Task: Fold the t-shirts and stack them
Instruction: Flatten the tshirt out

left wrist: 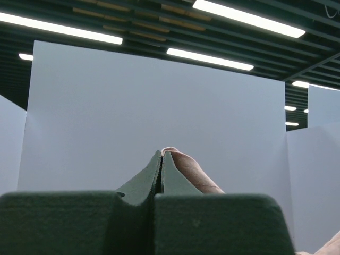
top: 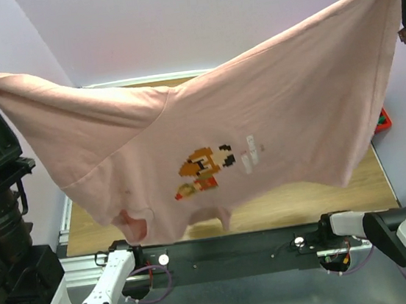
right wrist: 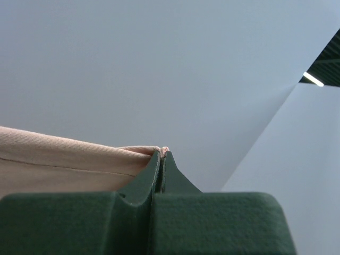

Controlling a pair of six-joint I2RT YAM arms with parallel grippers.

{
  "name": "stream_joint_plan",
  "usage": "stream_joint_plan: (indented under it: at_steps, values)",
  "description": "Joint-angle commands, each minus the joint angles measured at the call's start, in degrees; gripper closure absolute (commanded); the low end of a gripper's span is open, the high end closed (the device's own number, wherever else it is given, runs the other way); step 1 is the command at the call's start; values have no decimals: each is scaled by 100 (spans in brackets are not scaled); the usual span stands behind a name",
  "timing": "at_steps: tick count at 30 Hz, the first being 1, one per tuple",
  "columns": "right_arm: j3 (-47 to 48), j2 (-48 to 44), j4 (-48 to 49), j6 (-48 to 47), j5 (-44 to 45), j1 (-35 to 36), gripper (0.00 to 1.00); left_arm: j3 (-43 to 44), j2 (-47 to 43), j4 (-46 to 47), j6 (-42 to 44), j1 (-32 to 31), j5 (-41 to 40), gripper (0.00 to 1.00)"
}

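Dusty-pink t-shirt (top: 271, 99) being held aloft, spread wide above wooden table (top: 305, 202), not touching it. Left gripper (left wrist: 162, 155) being pressed fully closed on one shirt corner, high at left. Right gripper (right wrist: 161, 154) being clamped tight on opposite corner, higher at right. Pixel print (top: 206, 168) being shown toward top camera; lower hem sagging mid-span. Red bin (top: 384, 119) being partly hidden by shirt's right edge.

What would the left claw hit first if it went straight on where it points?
Likely the white wall panel, though depth is unclear. The left gripper itself pinches only the pink t-shirt.
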Motion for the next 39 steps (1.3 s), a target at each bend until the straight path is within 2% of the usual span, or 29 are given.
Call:
stream_joint_plan:
  at_steps: [1,5,7,11,12,15,16,21,23,27,33,39]
  values:
    - [-616,156,127,-95,270,-40,100,-646,264,114,159,4,-57,100]
    - [-1829,86,162,-139,6,-48,100,-1859,212,544,422,-14,-285,100]
    - [-2374,77,276,-43,-134,-48,99,-2729,220,860,528,-5,-338,100]
    - [-4190,209,575,19,-581,-48,100,-4162,457,1448,721,-5,-523,100]
    - [-4588,235,871,20,-688,-40,100,-4635,545,1564,800,-5,-706,100]
    - [-5625,481,1854,142,-961,-40,100,-5174,1166,2047,906,-5,-901,100]
    - [-6038,838,2050,221,-987,-40,100,-5349,1396,2153,993,4,-945,100]
    - [-6245,2430,2947,503,-1347,-31,100,-5089,3414,2444,1047,170,-1060,100]
    - [-5868,3306,3010,529,-1322,4,99,-4694,3918,2418,1012,267,-1042,100]
    - [-5059,4372,3010,643,-1190,13,100,-3719,5025,2067,1012,294,-1077,100]
    - [-4382,4990,3010,775,-891,13,100,-2882,5827,1565,1161,424,-1060,100]
    - [-4337,4982,3010,793,-794,13,100,-2714,5758,1433,1232,469,-787,100]
